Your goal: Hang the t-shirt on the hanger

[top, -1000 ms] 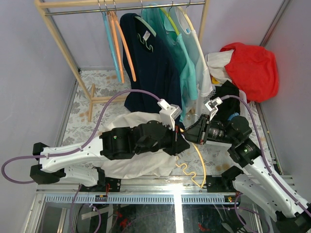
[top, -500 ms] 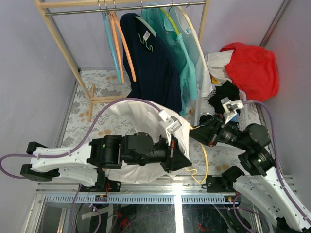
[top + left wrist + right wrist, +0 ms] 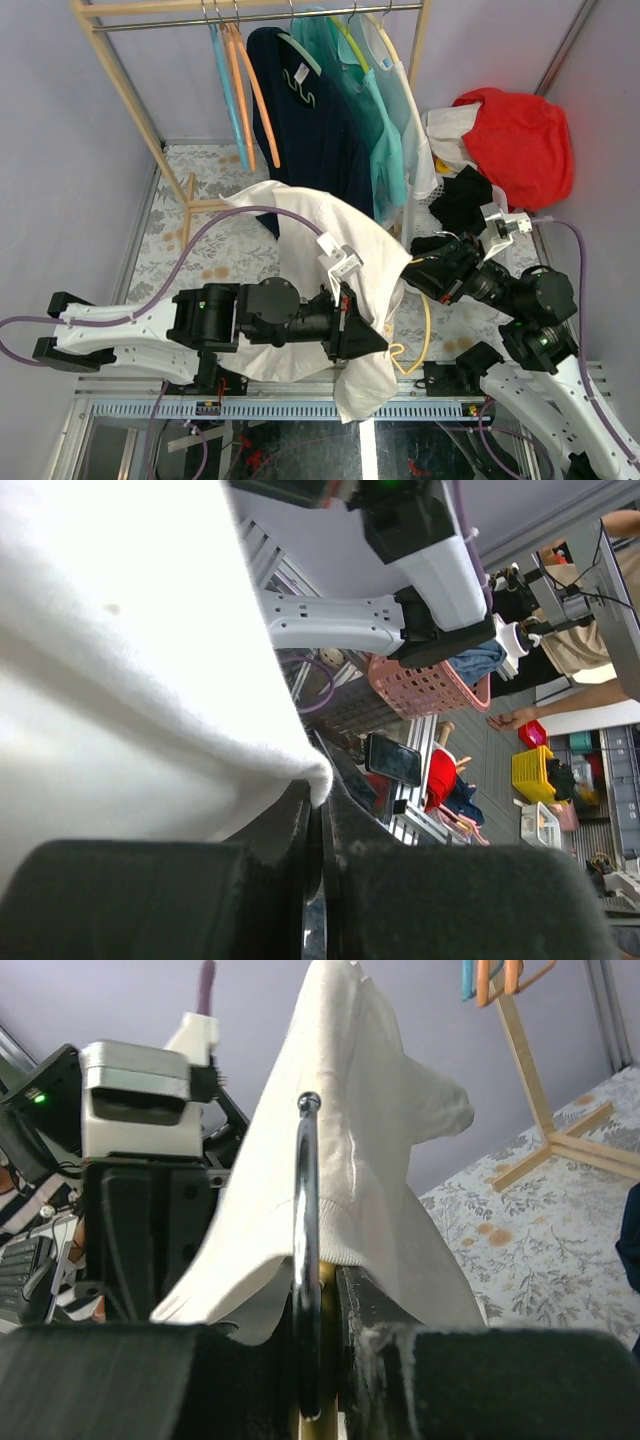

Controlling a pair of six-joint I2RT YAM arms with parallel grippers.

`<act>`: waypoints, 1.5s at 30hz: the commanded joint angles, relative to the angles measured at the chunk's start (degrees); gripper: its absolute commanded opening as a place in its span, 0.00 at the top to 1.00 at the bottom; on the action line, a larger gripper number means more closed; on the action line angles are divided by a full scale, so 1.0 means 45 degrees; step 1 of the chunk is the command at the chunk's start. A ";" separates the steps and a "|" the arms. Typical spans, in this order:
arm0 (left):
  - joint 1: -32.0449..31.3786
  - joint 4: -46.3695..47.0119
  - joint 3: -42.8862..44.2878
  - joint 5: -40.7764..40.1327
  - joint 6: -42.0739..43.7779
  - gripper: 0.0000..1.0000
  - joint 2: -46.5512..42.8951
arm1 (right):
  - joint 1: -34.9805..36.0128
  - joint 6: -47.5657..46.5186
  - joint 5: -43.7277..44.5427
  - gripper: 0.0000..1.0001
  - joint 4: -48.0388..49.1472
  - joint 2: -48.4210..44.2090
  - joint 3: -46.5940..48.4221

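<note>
Well, the left gripper (image 3: 372,340) has its fingers pressed together on an edge of the white t-shirt (image 3: 300,215), which is held up off the table and drapes beneath that arm. Just to the right, the yellow hanger (image 3: 426,325) points downward, its neck pinched in the right gripper (image 3: 415,272).

t-shirt (image 3: 340,225): soft white cloth, matt, wrinkled
hanger (image 3: 427,325): smooth pale yellow plastic
hook (image 3: 305,1210): dark glossy metal
rack (image 3: 125,80): pale bare wood, matt
rail (image 3: 250,18): grey metal, dull sheen
table (image 3: 160,260): flower-printed, matt
</note>
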 commanded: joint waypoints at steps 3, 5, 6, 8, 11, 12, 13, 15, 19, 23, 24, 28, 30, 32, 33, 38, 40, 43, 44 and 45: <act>-0.0535 0.1916 -0.0161 0.0575 0.0410 0.99 0.0385 | 0.0025 0.1057 0.0893 1.00 0.2812 0.0192 -0.0752; -0.0771 0.1935 -0.0271 0.0484 0.0484 0.99 0.0503 | 0.0018 0.1077 0.0969 1.00 0.2826 0.0272 -0.0800; -0.0810 0.1995 -0.0395 0.0513 0.0506 0.99 0.0544 | 0.0016 0.1108 0.0971 1.00 0.2853 0.0335 -0.0772; -0.0815 0.2044 -0.0465 0.0664 0.0644 0.99 0.0772 | 0.0015 0.1102 0.1027 1.00 0.2889 0.0418 -0.0696; -0.0848 0.2037 -0.0169 0.1034 0.0802 0.99 0.1177 | 0.0016 0.1203 0.1217 1.00 0.3059 0.0458 -0.0730; -0.0891 0.2037 -0.0096 0.0975 0.0827 0.99 0.1197 | 0.0015 0.1248 0.1156 1.00 0.3166 0.0512 -0.0727; -0.0925 0.2037 -0.0146 0.0875 0.0820 0.99 0.1136 | 0.0015 0.1271 0.1063 1.00 0.3137 0.0565 -0.0704; -0.0939 0.1943 -0.0206 0.0609 0.0749 0.97 0.0949 | 0.0016 0.1253 0.0970 1.00 0.3016 0.0562 -0.0697; -0.0941 0.0962 0.0105 -0.0598 0.0618 0.88 0.0565 | 0.0015 0.0942 0.0825 1.00 0.2367 0.0272 -0.0609; -0.0958 -0.0488 0.1015 -0.1490 0.0711 0.70 0.0599 | 0.0017 0.0604 0.0551 1.00 0.1644 -0.0110 -0.0623; -0.0951 -0.0703 0.1153 -0.1562 0.0739 0.67 0.0615 | 0.0016 0.0487 0.0538 1.00 0.1460 -0.0255 -0.0664; -0.0944 -0.1319 0.1625 -0.1767 0.0750 0.56 0.0750 | 0.0015 0.0066 0.0430 1.00 0.0703 -0.0857 -0.0925; -0.0957 -0.1367 0.1756 -0.1668 0.0713 0.52 0.0791 | 0.0015 -0.0039 0.0531 1.00 0.0473 -0.1174 -0.1077; -0.0968 -0.1587 0.2043 -0.1667 0.0728 0.51 0.0820 | 0.0016 -0.0172 0.0539 1.00 0.0334 -0.1364 -0.1155; -0.0994 -0.1775 0.2248 -0.1745 0.0742 0.50 0.0830 | 0.0016 -0.0254 0.0529 1.00 0.0152 -0.1403 -0.1122; -0.1033 -0.2163 0.2936 -0.1860 0.0976 0.44 0.0788 | 0.0017 -0.0738 0.0314 1.00 -0.0815 -0.1640 -0.0854; -0.1028 -0.2292 0.3214 -0.2079 0.1085 0.43 0.0837 | 0.0021 -0.0982 0.0371 1.00 -0.1421 -0.1954 -0.0765; -0.1033 -0.2355 0.3856 -0.2165 0.1325 0.42 0.1206 | 0.0018 -0.1071 0.0497 1.00 -0.1918 -0.2649 -0.0868; -0.1026 -0.2381 0.4093 -0.2152 0.1400 0.41 0.1443 | 0.0016 -0.1035 0.0570 1.00 -0.1969 -0.2821 -0.0947; -0.1033 -0.2475 0.4325 -0.2158 0.1431 0.41 0.1675 | 0.0016 -0.0997 0.0599 1.00 -0.1982 -0.2979 -0.1075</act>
